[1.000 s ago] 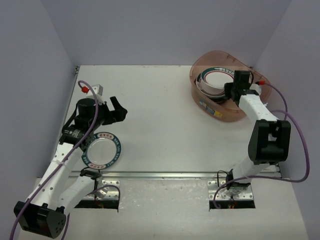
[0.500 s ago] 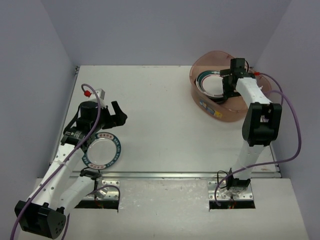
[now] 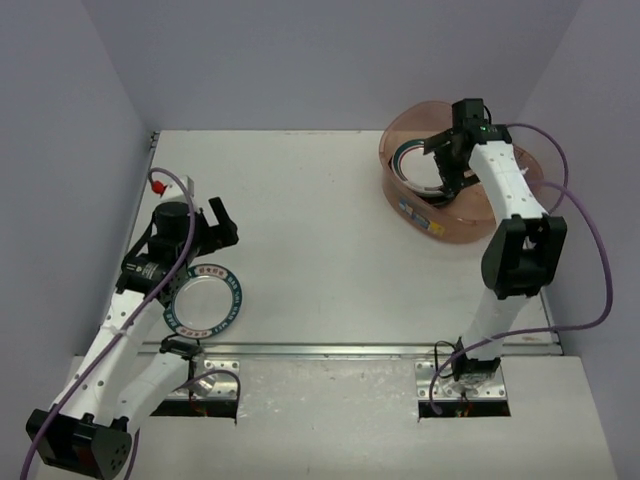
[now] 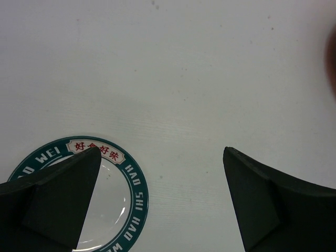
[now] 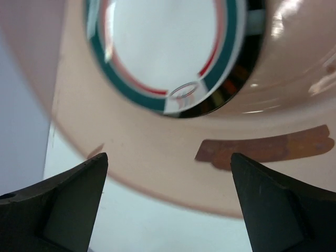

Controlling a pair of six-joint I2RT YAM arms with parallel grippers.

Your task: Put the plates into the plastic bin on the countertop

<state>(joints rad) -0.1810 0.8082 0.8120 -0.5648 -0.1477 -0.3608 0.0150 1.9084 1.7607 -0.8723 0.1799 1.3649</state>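
One plate (image 3: 204, 301) sits on the desk (image 3: 330, 260) near the front-left, just behind the rail (image 3: 350, 349), with the left gripper (image 3: 222, 224) hovering over its far edge. The bin (image 3: 455, 232) is way over at the desk's far right. The other plates (image 3: 415, 165) are stacked inside it, right gripper (image 3: 447, 160) hanging above them.

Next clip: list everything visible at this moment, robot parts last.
plate on the countertop: one, white with teal lettered rim, near left.
plates in the bin: a stack, count unclear; top one white with teal and red rings.
plastic bin: one, translucent pinkish-brown, far right.
countertop: one, white.
metal rail: one, silver, along the front edge.
cables: purple, along both arms.
left gripper: open, empty, beside the lone plate.
right gripper: open, empty, over the bin.
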